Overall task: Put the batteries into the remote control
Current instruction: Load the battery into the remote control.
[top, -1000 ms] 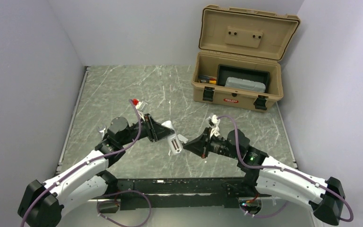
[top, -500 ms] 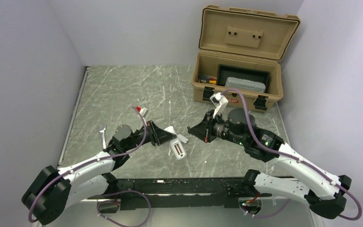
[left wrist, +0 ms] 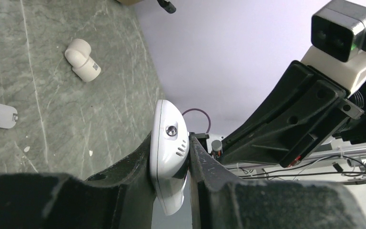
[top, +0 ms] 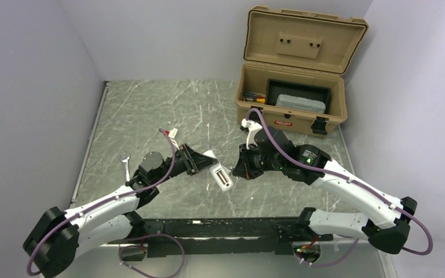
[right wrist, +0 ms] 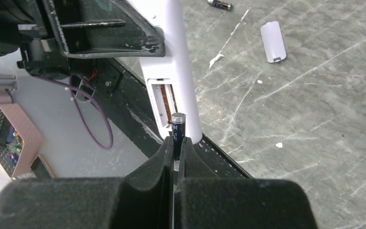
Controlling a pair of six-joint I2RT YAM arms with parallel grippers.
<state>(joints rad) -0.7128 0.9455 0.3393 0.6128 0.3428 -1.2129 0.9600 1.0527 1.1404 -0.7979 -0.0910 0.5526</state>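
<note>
White plastic is the thing to watch here: the slim white rectangular remote control [top: 221,176] is up off the grey marble-look counter [top: 150,110], with the left fingers [left wrist: 128,176] clamped tight on either side of its rounded end. From above, its long axis runs from about 11 o'clock, the held end, to 5 o'clock, the free end. The open battery bay [right wrist: 164,104] sits at that free end and faces the other arm.

The right fingers [right wrist: 152,162] are pinched shut on a thin dark cylinder battery [right wrist: 178,125] and sit just at 3 o'clock of the remote, clearly the nearer pair for loading. In the right wrist view the battery sticks straight out toward 12 o'clock. Its tip is right by the bay's lower end, around 5 o'clock of the slot. The slot leans more 11-to-5, so I'd guess a small twist is needed to line the two axes up before it goes in. I can't tell if they're touching.

The second small dark battery [right wrist: 220,4] lies on the counter at 12 o'clock, and the flat white battery cover [right wrist: 272,42] is near it.
</note>
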